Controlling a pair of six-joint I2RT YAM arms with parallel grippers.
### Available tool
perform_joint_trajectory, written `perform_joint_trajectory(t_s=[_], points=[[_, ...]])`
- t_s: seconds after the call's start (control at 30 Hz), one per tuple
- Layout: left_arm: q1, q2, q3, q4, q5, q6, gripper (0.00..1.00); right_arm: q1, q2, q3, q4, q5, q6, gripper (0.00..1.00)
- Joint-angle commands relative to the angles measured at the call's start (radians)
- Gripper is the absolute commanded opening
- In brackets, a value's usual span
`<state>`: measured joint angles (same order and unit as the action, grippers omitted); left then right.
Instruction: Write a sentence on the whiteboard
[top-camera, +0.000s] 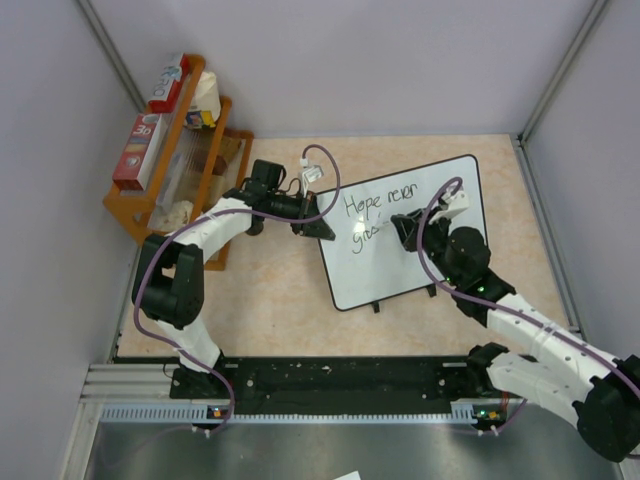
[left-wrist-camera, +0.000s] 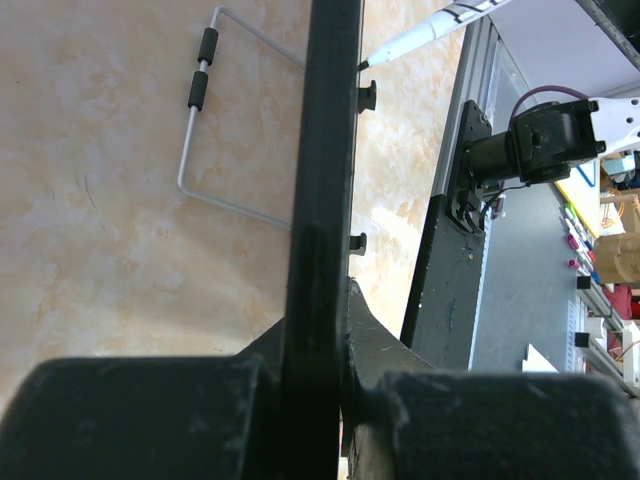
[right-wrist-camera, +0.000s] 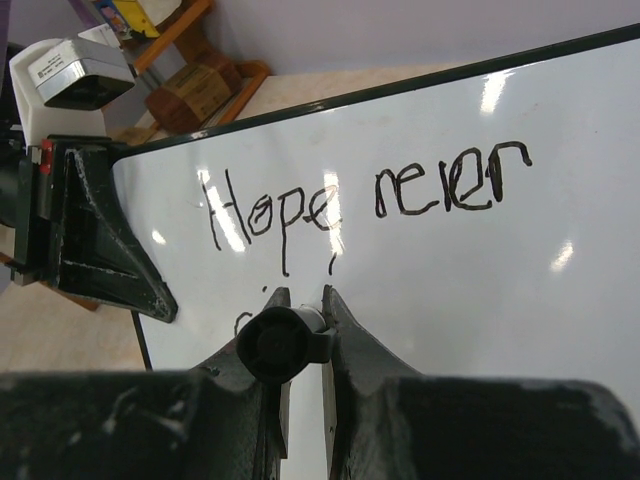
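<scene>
The whiteboard (top-camera: 370, 275) stands tilted on the table, with the sentence (top-camera: 385, 207) in two lines, "Hope never" over a shorter word. My left gripper (top-camera: 318, 228) is shut on the board's left rim, seen edge-on in the left wrist view (left-wrist-camera: 325, 150). My right gripper (top-camera: 405, 232) is shut on a marker (right-wrist-camera: 280, 343) and holds its tip against the board below "Hope" (right-wrist-camera: 265, 215). The second line is plainly visible in the top view. The marker's white front end (left-wrist-camera: 430, 30) touches the board's face in the left wrist view.
A wooden rack (top-camera: 175, 140) with boxes stands at the back left. A wire stand (left-wrist-camera: 200, 140) sticks out behind the board, and two small black feet (left-wrist-camera: 368, 95) show on its lower edge. The arms' base rail (top-camera: 300, 385) runs along the near edge. Grey walls enclose the table.
</scene>
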<state>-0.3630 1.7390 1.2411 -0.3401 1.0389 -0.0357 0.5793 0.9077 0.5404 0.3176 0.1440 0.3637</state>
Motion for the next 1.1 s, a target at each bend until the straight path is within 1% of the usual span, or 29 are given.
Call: perform_joint_trajectory(t_s=[0.0, 0.4, 0.67, 0.83, 1.07], points=[[-0.036, 0.044, -0.055, -0.082, -0.352, 0.2, 0.0, -0.015, 0.02, 0.027, -0.018, -0.034, -0.003, 0.0], [-0.036, 0.044, -0.049, -0.086, -0.35, 0.2, 0.0, -0.015, -0.023, -0.043, -0.083, -0.03, 0.003, 0.0], [-0.037, 0.044, -0.049, -0.088, -0.353, 0.201, 0.0, -0.013, -0.038, -0.068, -0.103, 0.008, 0.014, 0.0], [-0.037, 0.047, -0.048, -0.086, -0.35, 0.201, 0.0, -0.016, -0.058, -0.053, -0.112, 0.06, -0.008, 0.0], [-0.037, 0.047, -0.048, -0.085, -0.352, 0.197, 0.0, -0.025, -0.066, -0.023, -0.106, 0.075, -0.008, 0.0]])
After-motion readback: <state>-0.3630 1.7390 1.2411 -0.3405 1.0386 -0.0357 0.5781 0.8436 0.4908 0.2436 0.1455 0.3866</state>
